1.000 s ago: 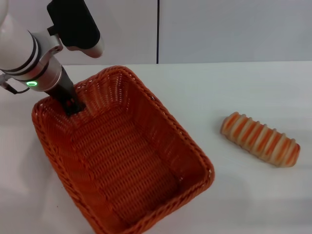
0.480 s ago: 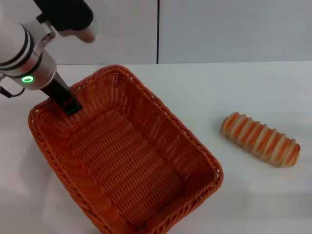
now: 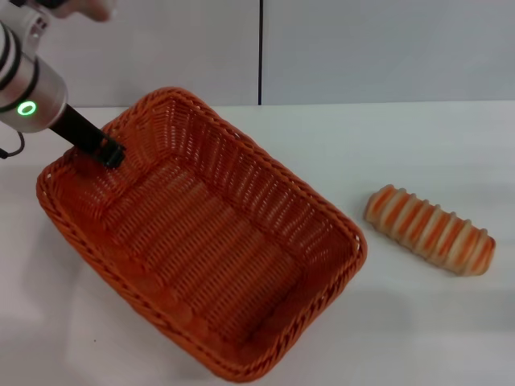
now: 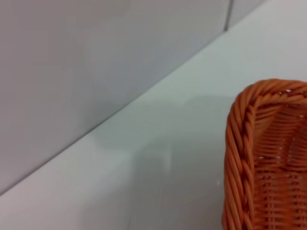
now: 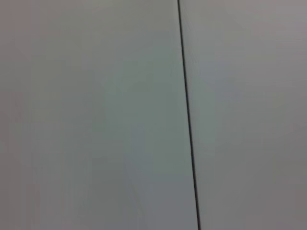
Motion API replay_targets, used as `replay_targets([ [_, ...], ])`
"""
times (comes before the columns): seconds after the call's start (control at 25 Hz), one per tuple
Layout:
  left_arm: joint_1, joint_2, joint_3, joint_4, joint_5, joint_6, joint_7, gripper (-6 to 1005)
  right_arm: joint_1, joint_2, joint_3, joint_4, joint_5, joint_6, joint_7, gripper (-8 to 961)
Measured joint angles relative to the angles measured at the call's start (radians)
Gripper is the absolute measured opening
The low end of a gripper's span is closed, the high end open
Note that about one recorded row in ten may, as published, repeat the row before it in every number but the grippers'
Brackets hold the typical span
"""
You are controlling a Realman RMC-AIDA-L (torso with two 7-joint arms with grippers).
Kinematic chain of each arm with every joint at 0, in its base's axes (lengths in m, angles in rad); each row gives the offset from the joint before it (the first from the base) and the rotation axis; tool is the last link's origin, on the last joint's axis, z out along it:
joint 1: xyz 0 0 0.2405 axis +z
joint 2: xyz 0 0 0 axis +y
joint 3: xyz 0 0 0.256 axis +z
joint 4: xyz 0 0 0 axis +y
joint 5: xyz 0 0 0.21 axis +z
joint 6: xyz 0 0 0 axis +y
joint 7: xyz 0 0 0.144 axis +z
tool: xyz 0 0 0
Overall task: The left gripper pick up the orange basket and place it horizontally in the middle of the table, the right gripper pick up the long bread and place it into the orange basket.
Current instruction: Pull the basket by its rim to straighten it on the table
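Observation:
The orange basket (image 3: 201, 249) lies at an angle on the left half of the white table (image 3: 418, 145), its long side running from far left to near right. My left gripper (image 3: 110, 153) is shut on the braided rim of the basket's far-left short wall. One corner of that rim (image 4: 237, 143) shows in the left wrist view. The long bread (image 3: 430, 229), beige with orange-brown stripes, lies on the table to the right of the basket, clear of it. My right gripper is out of view; its wrist view holds only a grey wall.
A grey wall with a dark vertical seam (image 3: 260, 52) stands behind the table's far edge. Bare tabletop (image 3: 346, 137) lies between the basket and the bread and behind them.
My left gripper has moved left and back, still holding the rim. The basket has swung with it, its long axis turning closer to horizontal. The bread has not moved.

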Motion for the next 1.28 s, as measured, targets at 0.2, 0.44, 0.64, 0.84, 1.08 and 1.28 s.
replay_targets([
  [0.2,0.012,0.002,-0.104,0.008,-0.055,0.015,-0.069,194,0.016,-0.002,-0.001,-0.051,-0.041,0.023,0.015,334],
  [0.44,0.029,0.006,-0.208,0.045,-0.070,0.028,-0.121,180,0.039,-0.014,0.000,-0.073,-0.045,0.032,0.016,334],
  [0.64,0.036,0.006,-0.255,0.045,-0.063,0.057,-0.141,179,0.050,-0.019,0.000,-0.074,-0.045,0.039,0.011,333],
  [0.84,0.096,0.004,-0.255,0.063,-0.067,0.072,-0.147,172,0.058,-0.025,0.000,-0.075,-0.045,0.057,0.009,333],
  [1.08,0.132,-0.002,-0.259,0.092,-0.092,0.107,-0.151,162,0.077,-0.026,-0.001,-0.066,-0.045,0.073,0.008,332],
  [1.28,0.179,-0.003,-0.262,0.106,-0.158,0.123,-0.152,157,0.093,-0.027,-0.002,-0.063,-0.045,0.091,0.008,332],
])
